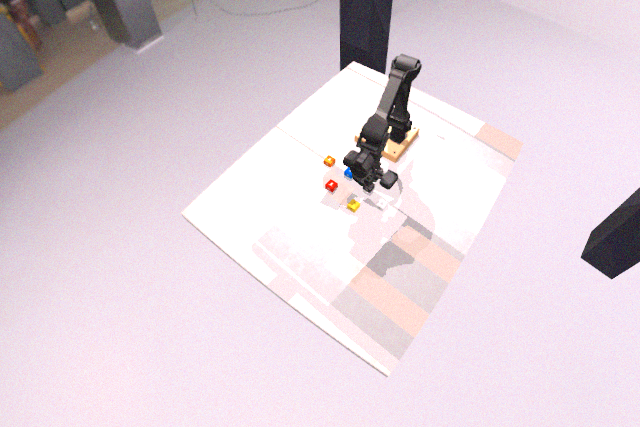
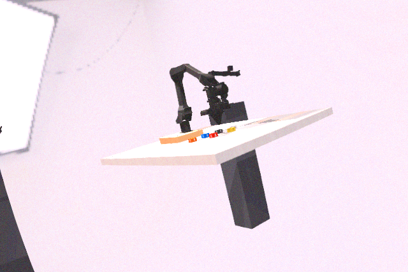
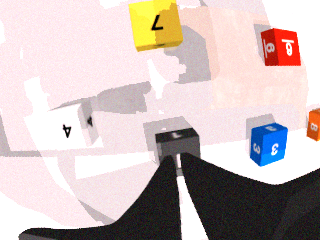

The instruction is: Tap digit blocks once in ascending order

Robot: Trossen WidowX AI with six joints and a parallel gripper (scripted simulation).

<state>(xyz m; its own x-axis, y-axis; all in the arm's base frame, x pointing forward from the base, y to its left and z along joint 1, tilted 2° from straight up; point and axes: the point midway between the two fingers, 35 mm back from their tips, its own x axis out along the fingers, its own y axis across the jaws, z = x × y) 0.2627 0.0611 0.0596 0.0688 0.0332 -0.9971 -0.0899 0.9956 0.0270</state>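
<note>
My gripper (image 2: pixel 216 123) (image 3: pixel 176 161) is shut and holds nothing. Its tips are together just above the near side of the black block (image 2: pixel 218 130) (image 3: pixel 176 146), whose top digit is too foreshortened to read. Whether they touch it I cannot tell. The blue block (image 1: pixel 348 173) (image 2: pixel 205 135) (image 3: pixel 267 146) shows 3, the white block (image 1: pixel 381 203) (image 3: pixel 62 129) shows 4, and the red block (image 1: pixel 331 185) (image 2: pixel 213 135) (image 3: pixel 285 49) shows an underlined 6. The yellow block (image 1: pixel 353 205) (image 2: pixel 231 129) (image 3: pixel 152 25) shows 7. The orange block (image 1: pixel 329 160) (image 2: pixel 192 139) (image 3: pixel 314 125) shows 8.
The white block is left of the black one in the wrist view, blue is right and yellow beyond. The arm's wooden base board (image 1: pixel 395 152) (image 2: pixel 178 139) stands behind the blocks on the pale table (image 1: pixel 237 189) (image 2: pixel 158 160).
</note>
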